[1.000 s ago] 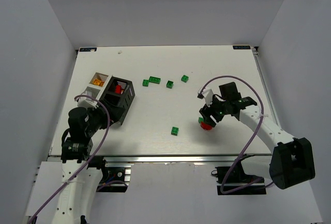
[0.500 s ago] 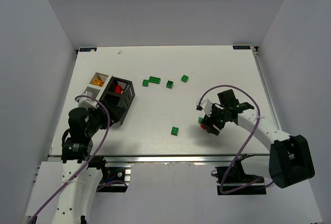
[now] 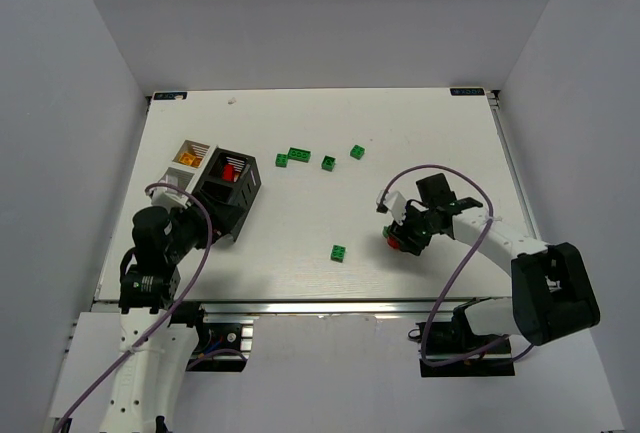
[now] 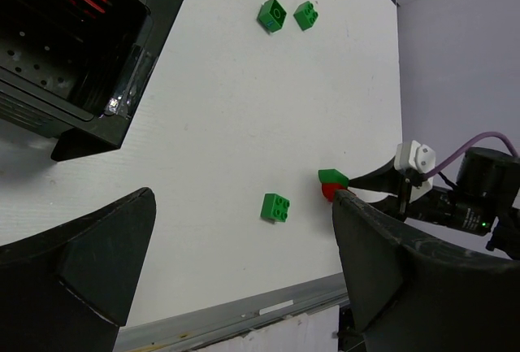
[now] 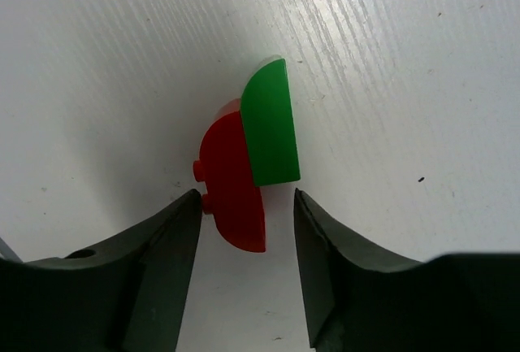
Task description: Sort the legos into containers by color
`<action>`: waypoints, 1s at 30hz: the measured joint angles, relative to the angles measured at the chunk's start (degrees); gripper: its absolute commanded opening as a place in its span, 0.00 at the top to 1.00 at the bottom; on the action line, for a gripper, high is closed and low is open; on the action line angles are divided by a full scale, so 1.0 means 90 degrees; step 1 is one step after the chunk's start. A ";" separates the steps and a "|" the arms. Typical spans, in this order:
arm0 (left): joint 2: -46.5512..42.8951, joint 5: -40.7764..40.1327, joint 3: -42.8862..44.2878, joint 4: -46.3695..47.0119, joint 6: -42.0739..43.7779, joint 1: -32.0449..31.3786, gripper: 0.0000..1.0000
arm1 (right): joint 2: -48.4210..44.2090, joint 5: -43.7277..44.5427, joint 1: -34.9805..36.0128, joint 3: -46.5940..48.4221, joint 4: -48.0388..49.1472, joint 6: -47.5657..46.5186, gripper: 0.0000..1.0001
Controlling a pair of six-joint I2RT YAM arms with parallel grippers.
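Right wrist view: a red lego [image 5: 231, 193] lay on its side on the white table [image 5: 406, 59], its studs facing one finger. A rounded green lego [image 5: 270, 128] sat flush against its other face.
Right gripper: the right gripper [image 5: 246, 199] straddled that pair with its jaws parted. One finger was just beside the red studs and the other stood a little clear of the green. Nothing was clamped.
Pair's place: right half of the table, towards the near edge, well apart from the containers.
Loose green pieces: a lone green brick [image 3: 340, 253] lay left of the pair. Farther back, mid-table, were a long green brick [image 3: 299, 155] with a short green brick [image 3: 281, 161] just beside it, then a third green brick [image 3: 328, 162] and a fourth green brick [image 3: 357, 151].
Black container: the slotted black container [image 3: 243, 203] stood at the table's left and held red pieces [image 3: 231, 170].
White containers: two stood against its far-left side. The farther white container [image 3: 196, 144] held orange pieces [image 3: 185, 159]. The contents of the nearer white container [image 3: 166, 176] could not be made out.
Left gripper: the left gripper [image 4: 244, 197] hung near the black container, fingers spread wide and holding nothing.
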 measured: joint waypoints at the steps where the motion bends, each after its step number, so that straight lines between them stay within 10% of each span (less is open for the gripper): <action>1: 0.0010 0.0012 0.0000 0.0015 -0.0029 0.0000 0.02 | 0.0058 0.0000 0.0000 0.0000 0.0034 0.0010 0.50; 15: 0.0168 0.0520 -0.0287 0.0823 -0.0882 0.0000 0.02 | 0.0272 -0.0155 0.0022 -0.0180 0.0457 0.0000 0.90; 30: 0.1110 0.0233 -0.0279 0.1617 -0.1137 -0.1328 0.02 | -0.1134 -0.1430 0.0024 -0.0160 -0.0192 -0.1027 0.98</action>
